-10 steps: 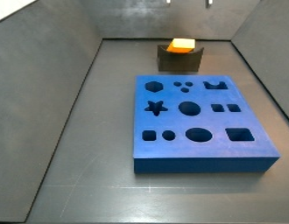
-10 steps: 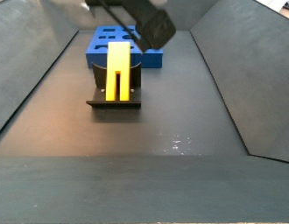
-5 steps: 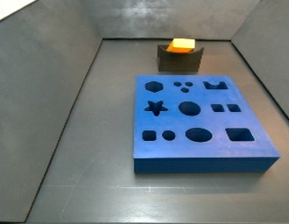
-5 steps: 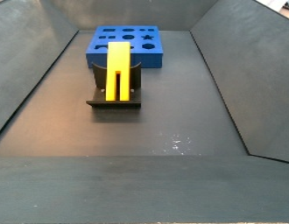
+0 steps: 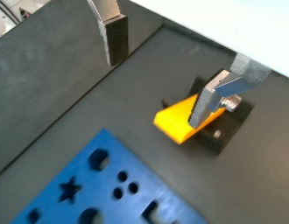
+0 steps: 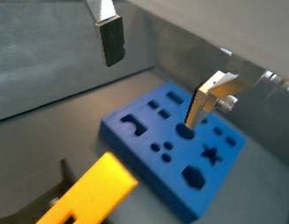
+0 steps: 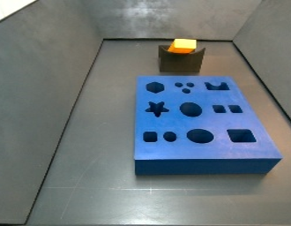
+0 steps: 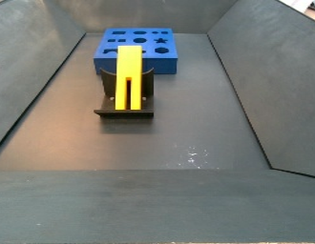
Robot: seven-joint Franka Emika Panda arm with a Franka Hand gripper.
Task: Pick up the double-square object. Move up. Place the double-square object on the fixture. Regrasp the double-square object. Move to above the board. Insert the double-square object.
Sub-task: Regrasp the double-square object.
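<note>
Two silver fingers (image 5: 112, 35) of the gripper (image 5: 165, 66) hung wide and empty above the long yellow-orange double-square object (image 8: 128, 74) lying in the small dark notched fixture (image 8: 126, 108), so regrasping seemingly awaited.

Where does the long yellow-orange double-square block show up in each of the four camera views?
Wrist view: the long yellow-orange double-square block lies on the dark fixture, beyond the open gripper.
Wrist view: block beside the blue board.
Side view: orange end atop the fixture, behind the board.
Side view: block lengthwise on the fixture.
Shared landmark: the blue board.
</note>
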